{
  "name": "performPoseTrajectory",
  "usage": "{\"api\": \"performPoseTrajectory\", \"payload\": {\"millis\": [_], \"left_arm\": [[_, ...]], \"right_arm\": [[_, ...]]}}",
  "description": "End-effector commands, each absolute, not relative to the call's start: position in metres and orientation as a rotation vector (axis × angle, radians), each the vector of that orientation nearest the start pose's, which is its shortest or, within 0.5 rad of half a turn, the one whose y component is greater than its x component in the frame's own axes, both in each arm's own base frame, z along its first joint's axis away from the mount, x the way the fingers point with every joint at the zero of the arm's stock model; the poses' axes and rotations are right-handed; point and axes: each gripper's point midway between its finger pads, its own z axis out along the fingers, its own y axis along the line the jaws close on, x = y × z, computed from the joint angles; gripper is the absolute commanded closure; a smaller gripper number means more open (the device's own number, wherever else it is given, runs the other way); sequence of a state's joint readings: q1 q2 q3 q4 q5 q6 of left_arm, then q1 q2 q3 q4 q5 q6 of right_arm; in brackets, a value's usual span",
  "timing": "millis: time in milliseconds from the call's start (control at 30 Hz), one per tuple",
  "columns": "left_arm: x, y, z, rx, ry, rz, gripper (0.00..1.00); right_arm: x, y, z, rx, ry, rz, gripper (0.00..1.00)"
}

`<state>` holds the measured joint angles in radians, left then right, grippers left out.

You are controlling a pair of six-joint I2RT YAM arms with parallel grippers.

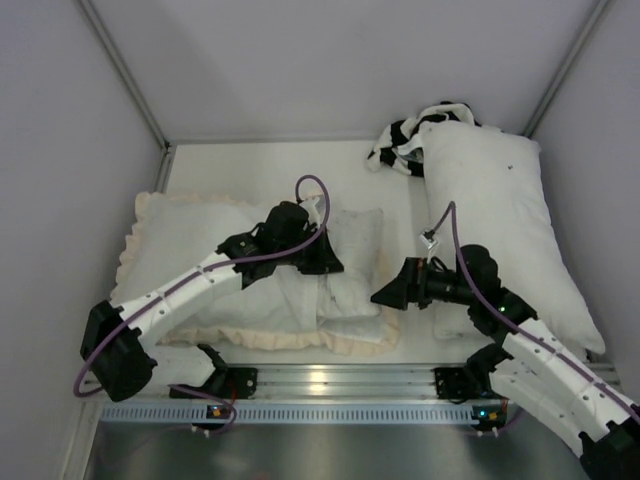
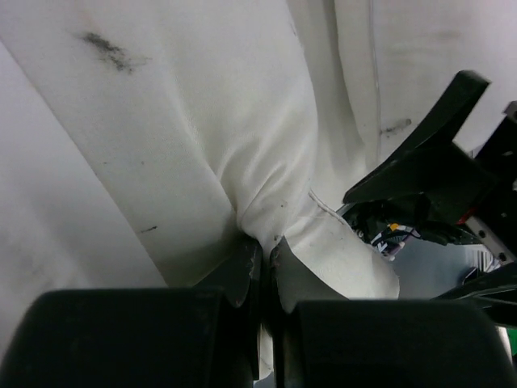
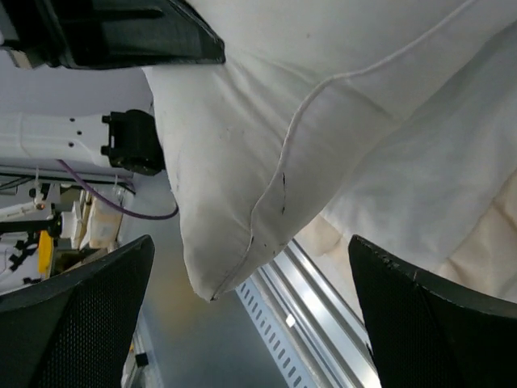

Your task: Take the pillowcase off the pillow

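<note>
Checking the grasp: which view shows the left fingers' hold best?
Left wrist: the left fingers pinch a fold of the pillow close up. In top external the left arm hides the pinch; right wrist misses it.

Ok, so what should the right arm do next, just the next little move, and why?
Probably close the right gripper on the pillow corner. Its jaws stand open with that corner hanging between them, while the left gripper is shut on a pinch of the pillow's fabric above the pillowcase.
</note>
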<state>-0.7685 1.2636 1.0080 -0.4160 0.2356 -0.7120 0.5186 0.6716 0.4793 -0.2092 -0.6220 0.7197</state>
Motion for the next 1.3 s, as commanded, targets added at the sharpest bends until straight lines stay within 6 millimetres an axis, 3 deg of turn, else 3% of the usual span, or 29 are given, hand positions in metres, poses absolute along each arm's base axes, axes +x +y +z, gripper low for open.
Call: {"api": "performPoseTrajectory", "payload": {"millis": [0, 300, 500, 567, 600, 633, 667, 700, 733, 800, 867, 933, 1067, 1267], "left_arm": [[0.224, -0.330, 0.231, 0.275, 2.272, -1.151, 1.00], [0.218, -0.331, 0.230, 0.292, 2.281, -1.169, 1.00], [0.201, -0.320, 0.230, 0.291, 2.276, -1.197, 1.00], [0.193, -0.311, 0.232, 0.284, 2.273, -1.199, 0.94], [0.191, -0.307, 0.232, 0.280, 2.272, -1.190, 0.80], [0.185, -0.298, 0.233, 0.271, 2.285, -1.173, 0.69], [0.183, -0.293, 0.232, 0.260, 2.295, -1.150, 0.49], [0.183, -0.284, 0.237, 0.235, 2.278, -1.120, 0.40], [0.182, -0.278, 0.237, 0.226, 2.278, -1.095, 0.33], [0.176, -0.263, 0.236, 0.214, 2.297, -1.035, 0.20], [0.174, -0.247, 0.239, 0.183, 2.290, -0.973, 0.18], [0.174, -0.237, 0.244, 0.159, 2.275, -0.937, 0.17], [0.176, -0.227, 0.231, 0.118, 2.327, -0.854, 0.17], [0.186, -0.216, 0.199, 0.055, 2.417, -0.687, 0.18]], "right_arm": [[0.141, 0.242, 0.185, -0.279, 2.150, 1.453, 0.01], [0.159, 0.279, 0.189, -0.314, 2.108, 1.479, 0.05], [0.175, 0.289, 0.159, -0.263, 2.164, 1.398, 0.17], [0.180, 0.292, 0.155, -0.254, 2.154, 1.400, 0.29], [0.180, 0.293, 0.153, -0.246, 2.158, 1.406, 0.37], [0.181, 0.296, 0.152, -0.248, 2.154, 1.416, 0.62], [0.182, 0.297, 0.150, -0.240, 2.162, 1.422, 0.75], [0.182, 0.297, 0.150, -0.237, 2.161, 1.425, 0.96], [0.182, 0.298, 0.150, -0.235, 2.163, 1.428, 1.00], [0.181, 0.297, 0.150, -0.238, 2.161, 1.429, 1.00], [0.179, 0.296, 0.149, -0.236, 2.169, 1.431, 1.00], [0.174, 0.295, 0.150, -0.240, 2.167, 1.448, 1.00], [0.164, 0.293, 0.155, -0.243, 2.160, 1.469, 1.00], [0.156, 0.288, 0.168, -0.251, 2.131, 1.463, 1.00]]}}
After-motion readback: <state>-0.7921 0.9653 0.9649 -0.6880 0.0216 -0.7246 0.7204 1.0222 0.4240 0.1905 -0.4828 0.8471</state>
